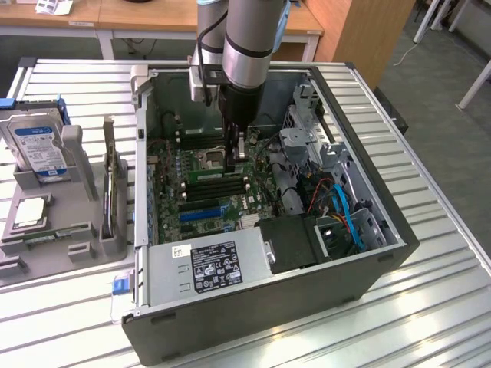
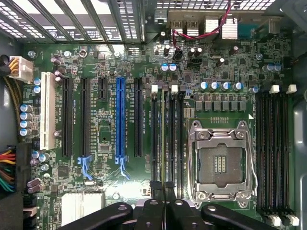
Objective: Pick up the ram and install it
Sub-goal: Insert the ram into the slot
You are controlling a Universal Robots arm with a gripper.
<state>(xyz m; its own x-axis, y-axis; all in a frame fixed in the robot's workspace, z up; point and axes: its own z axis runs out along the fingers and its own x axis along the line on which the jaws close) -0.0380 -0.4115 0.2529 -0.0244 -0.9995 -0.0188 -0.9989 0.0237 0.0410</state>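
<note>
While the gripper (image 2: pixel 163 194) hangs inside the computer case (image 1: pixel 253 307), its jaws pinch nearly closed on the ram (image 1: pixel 217 175), set on edge (long axis along the memory slots (image 2: pixel 180 139)) beside the processor socket (image 2: pixel 220 163).

**Setting:** robotics lab or test cell, probably inside an office-type building.

**Evidence:**
- Robot arm (image 1: pixel 249 38) standing over a bench (image 1: pixel 433 230) of ribbed metal profile.
- End effector (image 1: pixel 238 153) down inside an open PC case (image 1: pixel 387 264), with the motherboard (image 2: pixel 144 62) laid bare.
- Grey fixture tray (image 1: pixel 77 251) beside the case, seating a hard drive (image 1: pixel 38 149) and other parts in shaped holders.
- Wooden desks (image 1: pixel 153 15) behind the bench.
- Grey carpet-like floor (image 1: pixel 441 77).
- White table legs (image 1: pixel 476 77) at the exterior view's right.
</note>
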